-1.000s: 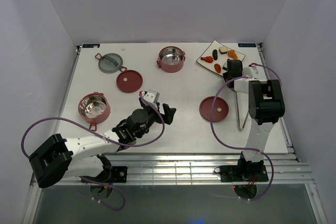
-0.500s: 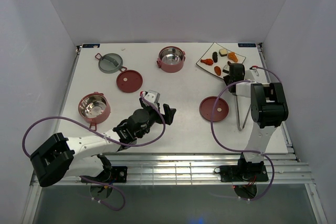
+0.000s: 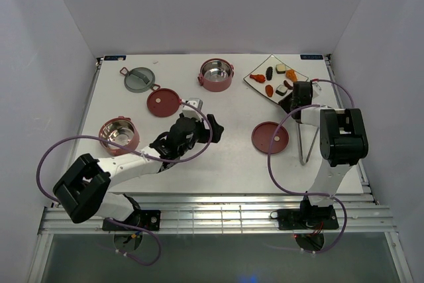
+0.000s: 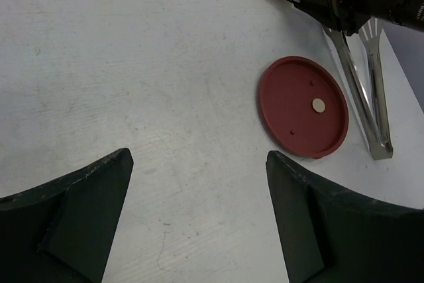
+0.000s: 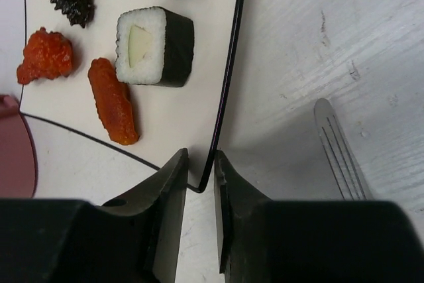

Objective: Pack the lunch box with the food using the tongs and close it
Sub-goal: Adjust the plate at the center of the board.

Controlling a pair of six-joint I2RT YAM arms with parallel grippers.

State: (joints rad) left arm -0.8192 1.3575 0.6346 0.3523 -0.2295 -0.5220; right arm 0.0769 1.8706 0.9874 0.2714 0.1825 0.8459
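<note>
The food point(image 3: 270, 79) lies on a white square plate point(image 3: 253, 75) at the back right; a sushi roll point(image 5: 156, 46) and an orange fried piece point(image 5: 114, 101) show up close. My right gripper point(image 3: 289, 99) point(image 5: 200, 158) straddles the plate's point(image 5: 199, 71) near corner, jaws narrow, one finger against the rim and a sliver of gap at the other. The tongs point(image 3: 307, 138) point(image 5: 338, 150) lie on the table beside it, untouched. My left gripper point(image 3: 202, 118) point(image 4: 199, 157) hangs open over bare table. The lunch box bowls point(image 3: 216, 74) point(image 3: 119, 135) stand open.
Red disc lids lie at centre left point(image 3: 163, 102) and centre right point(image 3: 270, 137) point(image 4: 303, 107). The grey-green top lid point(image 3: 140, 78) rests at the back left. The right arm's purple cable loops over the right lid. White walls enclose the table.
My left arm has swung up toward the table's middle. The right jaws have narrowed around the plate's corner, and the plate has turned slightly, shifting the food.
</note>
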